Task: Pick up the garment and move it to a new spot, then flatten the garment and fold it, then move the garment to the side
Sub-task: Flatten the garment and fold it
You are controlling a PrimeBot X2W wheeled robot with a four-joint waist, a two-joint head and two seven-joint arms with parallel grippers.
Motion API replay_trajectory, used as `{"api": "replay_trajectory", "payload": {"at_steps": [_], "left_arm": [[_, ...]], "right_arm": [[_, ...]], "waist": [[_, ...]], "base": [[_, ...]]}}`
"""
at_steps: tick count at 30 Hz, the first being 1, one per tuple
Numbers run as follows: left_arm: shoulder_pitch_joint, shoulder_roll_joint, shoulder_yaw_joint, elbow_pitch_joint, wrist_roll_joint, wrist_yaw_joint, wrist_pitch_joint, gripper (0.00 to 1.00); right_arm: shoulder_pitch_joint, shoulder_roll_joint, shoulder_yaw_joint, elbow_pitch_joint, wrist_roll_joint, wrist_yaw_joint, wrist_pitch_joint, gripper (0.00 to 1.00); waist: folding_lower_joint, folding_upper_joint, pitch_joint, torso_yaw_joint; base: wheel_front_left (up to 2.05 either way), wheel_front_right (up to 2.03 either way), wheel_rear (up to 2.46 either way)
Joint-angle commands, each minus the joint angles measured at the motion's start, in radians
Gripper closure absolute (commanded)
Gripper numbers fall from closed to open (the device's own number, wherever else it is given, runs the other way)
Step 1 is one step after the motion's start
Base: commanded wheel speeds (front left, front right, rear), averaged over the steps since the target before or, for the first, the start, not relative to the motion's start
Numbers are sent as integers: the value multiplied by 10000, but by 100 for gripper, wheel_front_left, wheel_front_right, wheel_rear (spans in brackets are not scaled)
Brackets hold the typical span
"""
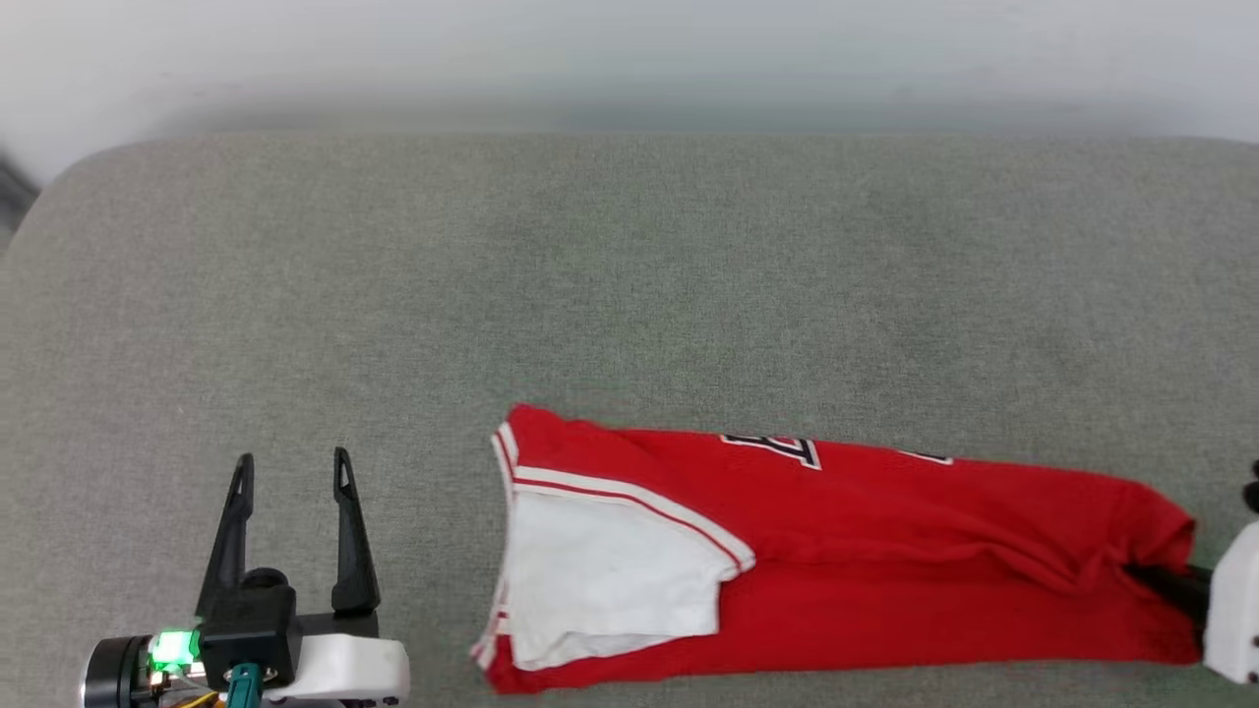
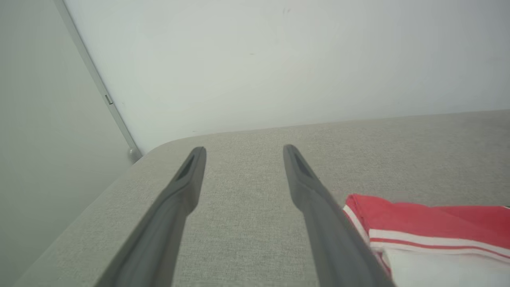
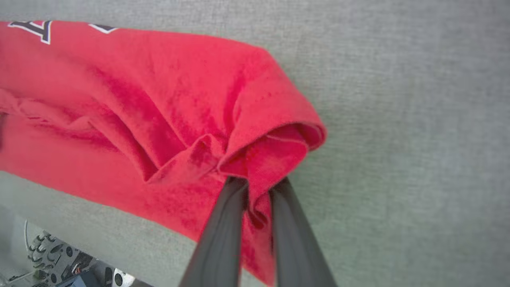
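- While the garment (image 1: pixel 885 551) lies stretched along the grey surface (image 1: pixel 629 275), the right pincer (image 3: pixel 259 185) pinches its right end
- left pincer (image 1: pixel 292 470) stands wide, near left

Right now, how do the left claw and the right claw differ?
The left claw stands open and empty; the right claw is pinched shut on the garment. The left claw sits apart from the garment's white-sleeved end; the right claw grips its opposite, red end. Both have two long dark fingers.
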Motion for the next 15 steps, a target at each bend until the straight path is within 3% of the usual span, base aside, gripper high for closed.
{"api": "replay_trajectory", "payload": {"at_steps": [1,3,8,15], "left_arm": [[125,-22,81,-27,135,-87,-20,0],[323,-274,302,-3,321,-355,-21,0],[509,-476,524,38,531,-641,-21,0],[707,-623,840,-21,746,-895,-21,0]], "right_arm": [[-90,-148,-143,113,44,-18,56,100],[-138,-610,-516,537,-32,-17,310,100],[-97,-898,-732,703,-285,-17,866,100],[194,-782,-523,-1514,-95,-12,1662,100]], "waist": [[0,0,-73,7],[0,0,-208,51],[0,0,-406,83],[0,0,-561,22]], "base": [[0,0,0],[0,0,0],[0,0,0],[0,0,0]]}}
